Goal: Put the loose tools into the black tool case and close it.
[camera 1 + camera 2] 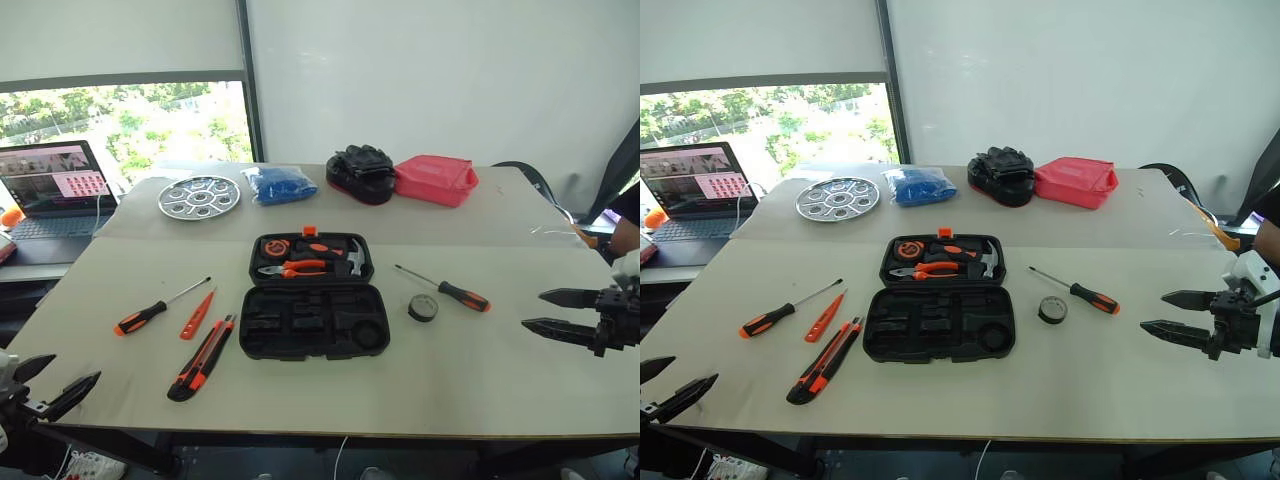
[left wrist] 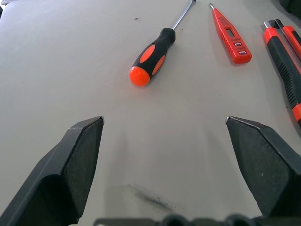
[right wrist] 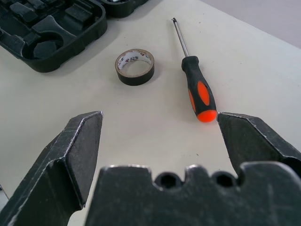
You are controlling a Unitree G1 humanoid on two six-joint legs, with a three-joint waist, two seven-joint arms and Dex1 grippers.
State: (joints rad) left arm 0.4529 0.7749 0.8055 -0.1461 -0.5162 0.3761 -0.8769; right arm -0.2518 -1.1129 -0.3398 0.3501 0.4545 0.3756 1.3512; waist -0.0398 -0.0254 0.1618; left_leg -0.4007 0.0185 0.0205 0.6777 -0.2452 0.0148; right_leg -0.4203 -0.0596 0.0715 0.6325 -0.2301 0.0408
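Lying right of the open black tool case (image 1: 314,322): screwdriver (image 1: 452,291), handle end towards right gripper (image 1: 570,313), tape roll (image 1: 423,307) beside it; both grippers spread, empty; left gripper (image 1: 50,385) nearer the other screwdriver (image 1: 150,313)

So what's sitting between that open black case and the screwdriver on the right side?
The small black tape roll lies flat between the tool case and that screwdriver, touching neither; the head views show it.

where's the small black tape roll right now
The small black tape roll lies flat on the table in the head views, to the right of the open black plastic tool case, beside the right-hand orange-and-black screwdriver.
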